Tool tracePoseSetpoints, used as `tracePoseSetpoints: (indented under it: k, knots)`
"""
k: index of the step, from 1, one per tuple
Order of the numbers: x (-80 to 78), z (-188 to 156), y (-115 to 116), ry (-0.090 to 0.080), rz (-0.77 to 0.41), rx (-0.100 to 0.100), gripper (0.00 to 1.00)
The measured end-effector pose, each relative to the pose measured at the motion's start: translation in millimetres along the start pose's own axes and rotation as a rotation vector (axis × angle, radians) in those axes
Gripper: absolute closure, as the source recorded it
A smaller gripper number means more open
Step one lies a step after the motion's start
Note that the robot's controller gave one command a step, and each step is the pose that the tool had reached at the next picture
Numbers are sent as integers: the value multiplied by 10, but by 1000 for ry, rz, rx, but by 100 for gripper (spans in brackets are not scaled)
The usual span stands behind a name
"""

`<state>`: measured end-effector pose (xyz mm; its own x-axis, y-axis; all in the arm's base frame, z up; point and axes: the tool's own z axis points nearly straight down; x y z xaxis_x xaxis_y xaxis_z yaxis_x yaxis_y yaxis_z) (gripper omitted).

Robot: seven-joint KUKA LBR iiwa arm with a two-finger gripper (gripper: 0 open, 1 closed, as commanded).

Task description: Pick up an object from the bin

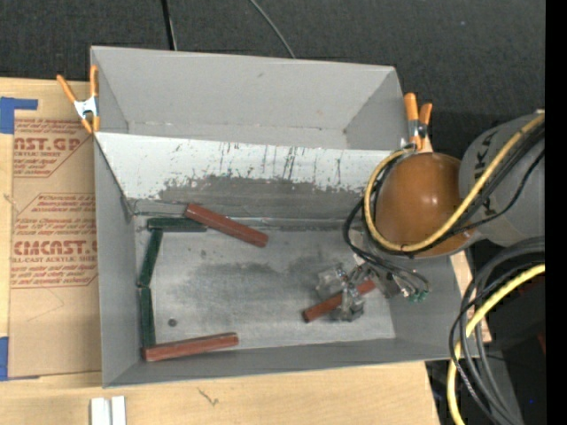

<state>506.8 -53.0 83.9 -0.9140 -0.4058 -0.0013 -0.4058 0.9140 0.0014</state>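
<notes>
Right, starting at the near edge of the bin [266, 361]: a long red-brown stick [190, 346] is lying along the front wall at the near left, running almost left to right; a dark green stick [145, 317] is running away from its left end along the left wall. Moving in a little and over to the right, the gripper [344, 299] is sitting low over the floor at the near right; its fingers [354, 309] are pinching in on a short red-brown stick [317, 311], with only a narrow gap showing between them and the stick passing through it. That stick's long axis is running on a slant; its near end is pointing toward the front wall and the left, poking clear of the gripper, and its far end is pointing back toward the arm. Whether it is resting on the floor or hanging clear, I cannot tell. Behind the gripper the wrist is reaching in from the right, angling down and leftward; the orange cover [416, 202] is bulging above it, and yellow and black cables [461, 211] are looping round it. Farther back on the left, a second green stick [149, 259] is lying along the wall; at the foot of the back wall a third green stick [177, 226] is lying flat, and a far red-brown stick [226, 226] is slanting across beside it, well apart from the gripper.
</notes>
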Motion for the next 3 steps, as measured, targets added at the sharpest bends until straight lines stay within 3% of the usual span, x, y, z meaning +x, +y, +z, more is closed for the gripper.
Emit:
tracePoseSetpoints:
  k: [1,2,3]
  knots:
    - [3,-13,-1,1,-1,-1,100]
    - [8,-472,-69,-2,-37,3,100]
    - [194,-1511,-42,-1,-137,0,100]
